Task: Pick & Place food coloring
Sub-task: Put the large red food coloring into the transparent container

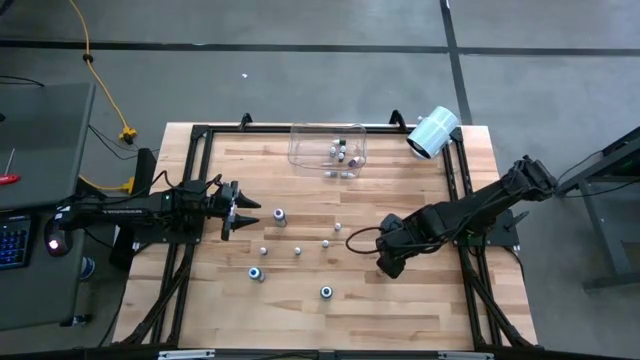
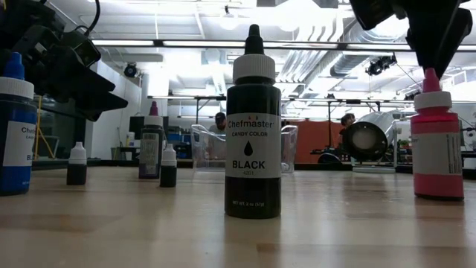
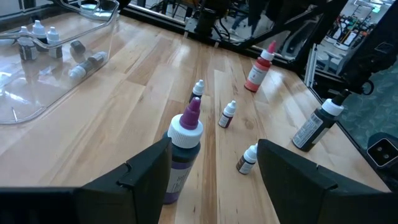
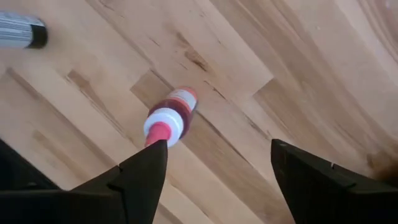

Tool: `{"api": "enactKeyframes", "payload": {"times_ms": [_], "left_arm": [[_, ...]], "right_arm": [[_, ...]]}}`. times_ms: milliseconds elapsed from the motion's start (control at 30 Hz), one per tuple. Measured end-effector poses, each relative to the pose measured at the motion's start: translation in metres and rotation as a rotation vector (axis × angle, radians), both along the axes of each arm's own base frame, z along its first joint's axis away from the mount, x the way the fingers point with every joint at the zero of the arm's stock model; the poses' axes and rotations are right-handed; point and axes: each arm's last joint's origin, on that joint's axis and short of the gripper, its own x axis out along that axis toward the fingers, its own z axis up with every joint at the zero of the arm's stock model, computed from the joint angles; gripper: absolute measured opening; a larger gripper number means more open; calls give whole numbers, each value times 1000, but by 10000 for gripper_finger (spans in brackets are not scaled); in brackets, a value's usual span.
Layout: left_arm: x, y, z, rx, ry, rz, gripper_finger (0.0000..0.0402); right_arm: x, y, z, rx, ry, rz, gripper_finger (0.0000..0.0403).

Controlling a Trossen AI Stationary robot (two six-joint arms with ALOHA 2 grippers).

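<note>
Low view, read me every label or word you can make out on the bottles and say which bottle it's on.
"Chefmaster", "CANDY COLOR", "BLACK": on the black bottle.
Small print under "BLACK": too small to read.
Blue bottle: its label is cut off and unreadable.
Pink bottle: its label is too blurred.
Small bottles behind: nothing legible.

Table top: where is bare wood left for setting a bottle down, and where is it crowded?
Bare: the front strip of the table and the stretch between the clear bin and paper roll. Crowded: the centre, with food coloring bottles between the left gripper and right gripper.
</note>
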Motion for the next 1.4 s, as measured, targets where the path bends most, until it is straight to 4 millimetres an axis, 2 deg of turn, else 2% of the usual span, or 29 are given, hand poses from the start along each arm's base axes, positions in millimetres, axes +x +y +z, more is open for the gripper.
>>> {"api": "enactKeyframes", "payload": {"times_ms": [267,667,967,1400], "left_arm": [[0,0,0,0,0,0,234],[0,0,0,0,0,0,234],[0,0,0,0,0,0,234],[0,0,0,0,-1,0,234]], "right_arm": [[6,3,7,46,-80,3,275],[22,11,-19,42,15,-27,275],[29,19,-31,74,41,-77,275],[29,23,-35,75,61,-173,275]]}}
